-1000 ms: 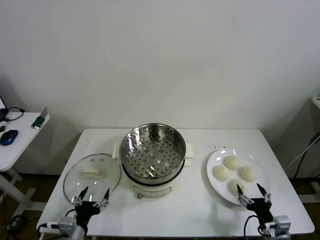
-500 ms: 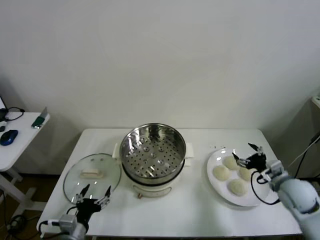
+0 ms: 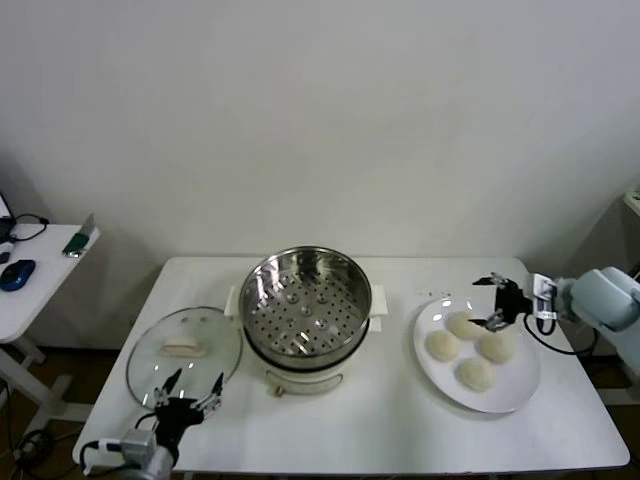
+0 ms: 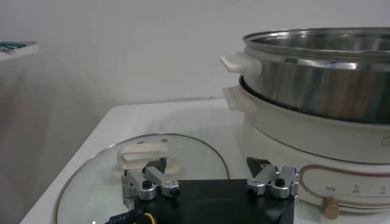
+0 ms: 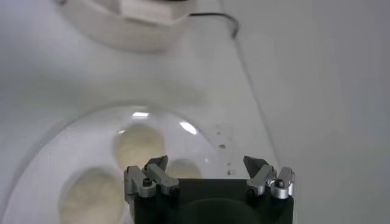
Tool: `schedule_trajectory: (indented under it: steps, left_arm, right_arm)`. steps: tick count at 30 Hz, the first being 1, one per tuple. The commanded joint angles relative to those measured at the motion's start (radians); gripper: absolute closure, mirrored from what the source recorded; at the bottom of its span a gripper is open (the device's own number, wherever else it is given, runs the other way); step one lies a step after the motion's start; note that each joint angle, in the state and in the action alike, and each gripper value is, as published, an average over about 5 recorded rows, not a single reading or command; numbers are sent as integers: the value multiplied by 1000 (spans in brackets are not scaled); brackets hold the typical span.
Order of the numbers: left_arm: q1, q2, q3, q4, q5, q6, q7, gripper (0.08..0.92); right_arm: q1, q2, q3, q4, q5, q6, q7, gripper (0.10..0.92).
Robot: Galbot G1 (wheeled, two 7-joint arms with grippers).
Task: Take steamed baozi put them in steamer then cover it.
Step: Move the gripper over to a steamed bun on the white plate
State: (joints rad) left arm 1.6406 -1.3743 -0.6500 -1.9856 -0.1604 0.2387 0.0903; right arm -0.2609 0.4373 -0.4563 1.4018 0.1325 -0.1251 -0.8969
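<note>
A white table (image 3: 400,440) fills the lower part of the head view, with a bare strip along its near edge and open surface at its far corners. At its middle stands the steamer (image 3: 306,318), a shiny steel pot on a cream base, uncovered, its perforated tray showing and nothing lying in it. On the robot's left of it, just beside the base, the cover (image 3: 185,355) lies flat on the table with its cream handle up; its rim comes near the table's left edge. On the right, apart from the steamer by a band of bare table, sits a white plate (image 3: 510,395) that reaches close to the right edge. Four baozi (image 3: 476,373) rest on it in a tight cluster, none of them lifted.

The right gripper (image 3: 493,301) hangs above the far side of the plate, over the buns, its fingers spread wide and holding nothing; its arm comes in from beyond the table's right edge. The left gripper (image 3: 186,390) sits low at the table's near edge, just in front of the cover, fingers likewise spread and empty.
</note>
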Motion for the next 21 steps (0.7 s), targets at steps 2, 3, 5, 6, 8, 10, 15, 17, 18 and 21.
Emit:
schedule_trajectory:
  steps: [2,3,5,6,8,10,15,17,18,21]
  left_arm:
    - [-2,-2,-2,7,0,-9,1,177]
    - [-2,-3,-2,7,0,-10,1,177]
    - [-2,-6,-2,7,-1,-11,1,177]
    - [-2,-7,-2,6,-2,-12,1,177]
    - [-3,-9,-3,6,-3,-12,2,177]
    - [-3,-10,-5,5,-4,-13,2,177]
    - [-2,-10,-10,2,-7,-15,2,177]
    - [-1,-11,-13,2,-8,-16,2,177]
    - [0,-11,-14,2,-9,-16,2,177]
    - [0,-12,-14,3,-8,-17,2,177]
  right_arm:
    - [566,51,-669,-187,-26,41,-228,203]
    - [551,63,-661,-195,-21,33,-226,203]
    - [516,88,-634,-212,-15,18,-219,203]
    - [497,103,-618,-223,-13,12,-215,203]
    - [463,134,-587,-250,-14,4,-210,203]
    - [437,171,-569,-288,-22,5,-210,203]
    - [408,261,-556,-395,-67,25,-206,203]
    - [399,288,-549,-424,-78,31,-198,203]
    - [395,301,-545,-437,-83,33,-193,203]
    - [387,338,-534,-472,-98,37,-180,203]
